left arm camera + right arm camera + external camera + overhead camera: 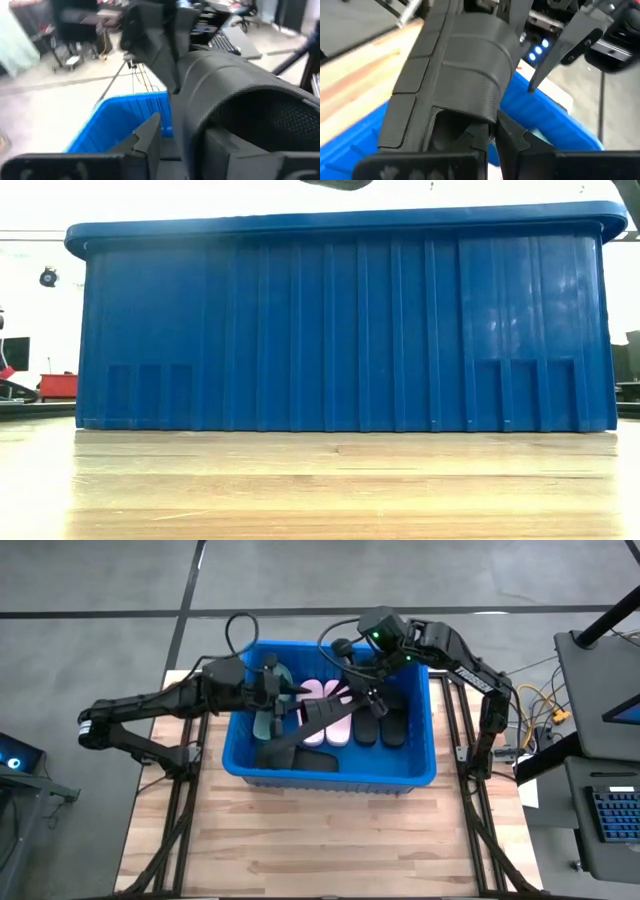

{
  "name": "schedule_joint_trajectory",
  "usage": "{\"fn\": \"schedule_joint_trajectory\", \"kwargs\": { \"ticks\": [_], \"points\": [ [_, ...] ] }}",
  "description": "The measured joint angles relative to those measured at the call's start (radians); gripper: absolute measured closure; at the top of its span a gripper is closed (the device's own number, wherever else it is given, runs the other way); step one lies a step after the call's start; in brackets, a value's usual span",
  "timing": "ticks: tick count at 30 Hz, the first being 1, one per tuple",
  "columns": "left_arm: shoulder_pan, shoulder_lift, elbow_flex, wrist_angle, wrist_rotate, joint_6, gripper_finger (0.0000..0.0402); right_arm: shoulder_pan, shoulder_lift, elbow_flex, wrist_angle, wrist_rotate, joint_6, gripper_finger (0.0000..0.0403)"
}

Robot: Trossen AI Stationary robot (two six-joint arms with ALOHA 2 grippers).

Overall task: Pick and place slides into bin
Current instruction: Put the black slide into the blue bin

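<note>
One blue bin (420, 740), two pink slides (338, 730), roughly four black slides (392, 725), two green slides (268, 720)

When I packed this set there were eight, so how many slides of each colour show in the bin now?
Black slides: 4, counting the tilted black slide held up by the right gripper
Light pink slides: 2
Dark green slides: 2, partly hidden under the left arm
Total: 8, all within the rim of the bin
</note>
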Motion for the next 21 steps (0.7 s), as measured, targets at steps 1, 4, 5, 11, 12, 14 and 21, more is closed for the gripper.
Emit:
{"fn": "schedule_joint_trajectory", "kwargs": {
  "ticks": [1,4,5,11,12,14,21],
  "points": [
    [0.007,-0.002,0.0,-0.007,-0.001,-0.035,0.0304,-0.004,-0.003,0.0,-0.005,0.022,0.0,0.0391],
    [0.026,-0.013,0.0,-0.059,-0.01,-0.098,0.0281,-0.012,-0.008,0.0,-0.038,0.083,0.006,0.0391],
    [0.03,-0.016,0.0,-0.072,-0.019,-0.098,0.0275,-0.016,-0.01,0.0,-0.044,0.083,0.009,0.0391],
    [0.033,-0.027,0.0,-0.098,-0.053,-0.092,0.0249,-0.019,-0.013,-0.001,-0.061,0.094,0.022,0.0392],
    [0.033,-0.03,0.0,-0.113,-0.056,-0.094,0.0247,-0.022,-0.013,-0.001,-0.077,0.097,0.023,0.0392],
    [0.035,-0.047,0.0,-0.151,-0.056,-0.097,0.0244,-0.025,-0.013,-0.001,-0.097,0.116,0.029,0.0392],
    [0.036,-0.105,0.0,-0.161,-0.116,-0.178,0.0244,-0.025,-0.016,-0.001,-0.107,0.231,0.067,0.0392]
  ]
}}
